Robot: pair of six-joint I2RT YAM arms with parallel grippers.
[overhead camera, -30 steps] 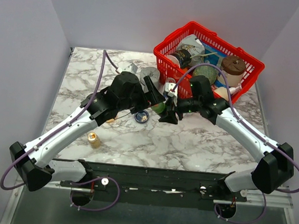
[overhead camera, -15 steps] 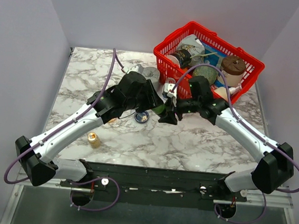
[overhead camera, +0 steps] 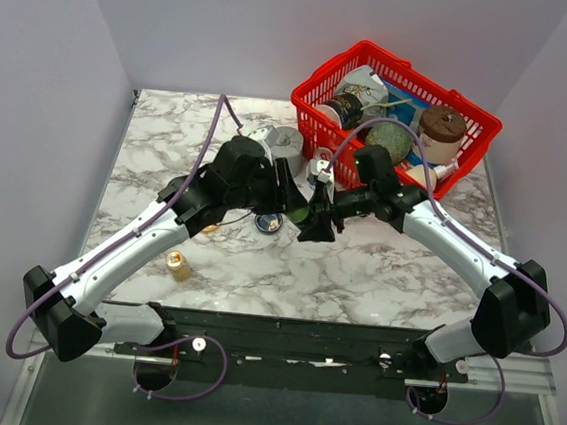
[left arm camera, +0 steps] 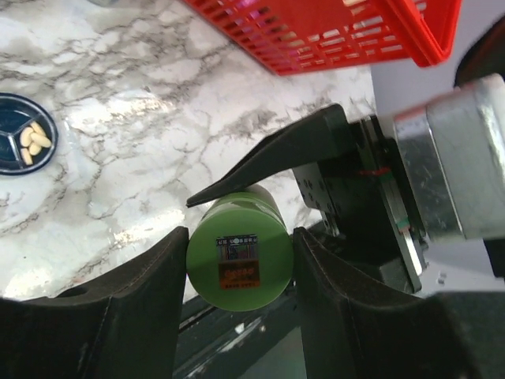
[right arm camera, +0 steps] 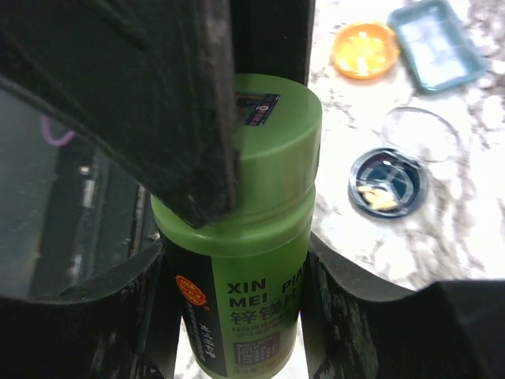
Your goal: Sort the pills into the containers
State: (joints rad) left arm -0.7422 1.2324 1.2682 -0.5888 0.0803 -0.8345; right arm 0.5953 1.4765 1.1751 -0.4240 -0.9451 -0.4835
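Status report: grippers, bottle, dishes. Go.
Left gripper shut on cap, right gripper on bottle body. Cap on. Blue dish has pills, orange dish beyond it. Nothing blocking seen.

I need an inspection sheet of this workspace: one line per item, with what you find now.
Surface: marble table, white with grey veins.
Job's things: orange dish and blue dish, the blue one with pills in it; green bottle, cap on, held between both tools.
Clutter: red basket full of items; teal tray; clear lid; small yellow object.
Grippers: left tool shut on the bottle's cap; right tool shut on its body.
Cables: purple cable on each arm.
Surroundings: plain walls; nothing else seen.
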